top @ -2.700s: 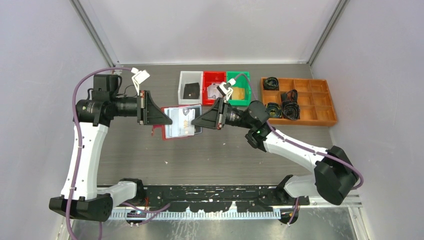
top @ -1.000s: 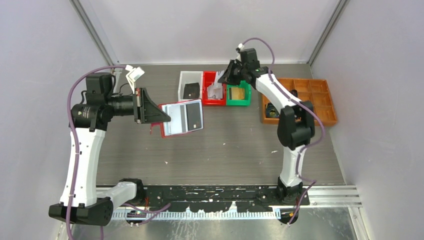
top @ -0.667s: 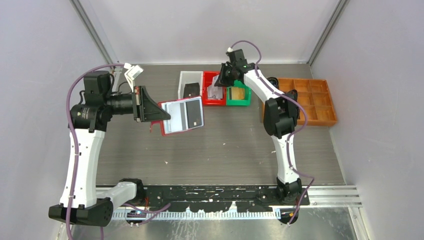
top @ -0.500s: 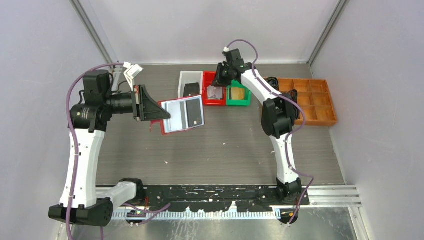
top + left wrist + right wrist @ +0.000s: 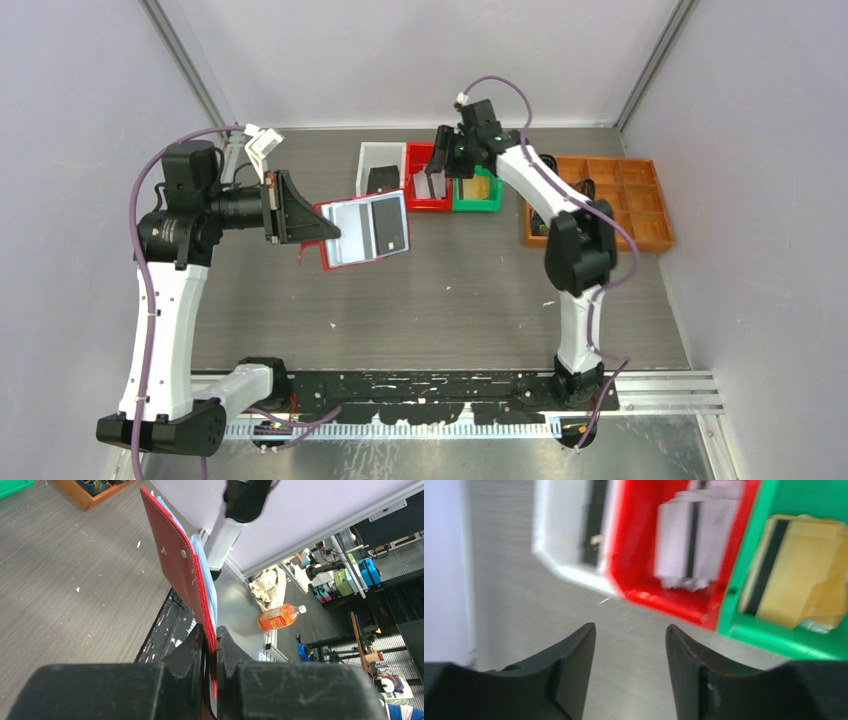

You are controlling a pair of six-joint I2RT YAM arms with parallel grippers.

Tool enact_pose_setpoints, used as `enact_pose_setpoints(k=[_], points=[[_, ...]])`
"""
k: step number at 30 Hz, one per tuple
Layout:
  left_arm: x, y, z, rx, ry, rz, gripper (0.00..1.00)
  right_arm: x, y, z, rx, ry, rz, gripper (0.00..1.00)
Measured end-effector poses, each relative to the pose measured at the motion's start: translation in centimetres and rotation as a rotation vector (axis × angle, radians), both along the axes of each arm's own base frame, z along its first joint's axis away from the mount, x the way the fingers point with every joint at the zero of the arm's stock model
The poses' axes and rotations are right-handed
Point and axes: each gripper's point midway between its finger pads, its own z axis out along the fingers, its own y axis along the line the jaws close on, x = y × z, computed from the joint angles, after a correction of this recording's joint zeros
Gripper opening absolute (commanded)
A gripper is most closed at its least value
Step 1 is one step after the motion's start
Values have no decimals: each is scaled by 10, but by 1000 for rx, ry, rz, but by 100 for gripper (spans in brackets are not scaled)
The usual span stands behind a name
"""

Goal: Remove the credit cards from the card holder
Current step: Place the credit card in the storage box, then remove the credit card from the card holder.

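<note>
The red card holder [image 5: 352, 236] hangs open above the table's left middle, its pale pages facing up, with a dark credit card [image 5: 388, 229] in its right page. My left gripper [image 5: 326, 236] is shut on its left edge. The left wrist view shows the red cover [image 5: 179, 565] edge-on, pinched between the fingers of that gripper [image 5: 210, 639]. My right gripper [image 5: 440, 172] is open above the red bin [image 5: 416, 153], nothing between its fingers [image 5: 583, 645]. Pale credit cards [image 5: 696, 534] lie in the red bin [image 5: 634, 540].
A white bin [image 5: 368, 160] with a dark flat item stands left of the red bin. A green bin [image 5: 478, 205] to its right holds yellow cards [image 5: 796, 587]. An orange compartment tray [image 5: 640, 205] with dark coiled items is at the back right.
My right gripper has gone from shut to open over the red bin and moved right and farther back from beside the card holder. The left gripper and card holder have stayed put.
</note>
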Motion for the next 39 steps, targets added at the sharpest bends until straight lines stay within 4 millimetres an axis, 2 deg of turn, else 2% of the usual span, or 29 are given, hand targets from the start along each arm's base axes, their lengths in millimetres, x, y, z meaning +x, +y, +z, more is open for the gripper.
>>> enact_pose_setpoints(k=[1,3,8,9,11,13,16,22,23,26,28,30,31,32,33,34,36,38,39], points=[[0,0,0,-1,-2,-1,0,-9,0,13,24,-13,8,67],[0,0,2,-4,-3,-3,0,-36,3,54,127,-69,40,74],[1,-1,4,-10,-15,-5,0,-124,14,167,521,-260,174,92],[1,-1,4,-11,-18,-7,0,-143,15,185,615,-296,208,95],[0,-1,6,-14,-23,-11,0,-175,16,205,778,-337,265,99],[-1,-1,7,-18,-30,-17,0,-201,15,207,894,-321,303,100],[-3,-1,10,-25,-30,-22,0,-228,20,206,991,-270,341,99],[-4,-2,15,-38,-38,-30,0,-291,44,236,1084,-285,534,99],[-4,-2,16,-40,-37,-29,0,-302,48,241,1096,-290,569,97],[-6,-2,20,-47,-41,-31,0,-321,55,248,1128,-301,639,82],[-7,-2,21,-49,-45,-33,0,-325,58,249,1142,-301,659,64],[-8,-2,22,-51,-52,-34,0,-326,62,247,1144,-286,667,40],[-8,-2,21,-51,-55,-34,6,-325,64,245,1143,-280,666,27],[-9,-2,20,-51,-57,-34,17,-324,66,244,1140,-264,663,16],[-10,-2,18,-51,-55,-34,32,-323,67,243,1132,-263,662,6],[-11,-2,15,-50,-54,-34,43,-322,68,241,1117,-256,660,1],[-11,-1,9,-42,-57,-35,82,-319,71,240,1069,-256,657,1],[-11,0,0,-20,-72,-31,97,-316,73,237,992,-257,649,1],[-10,1,-5,-3,-72,-22,99,-315,73,237,957,-264,651,1]])
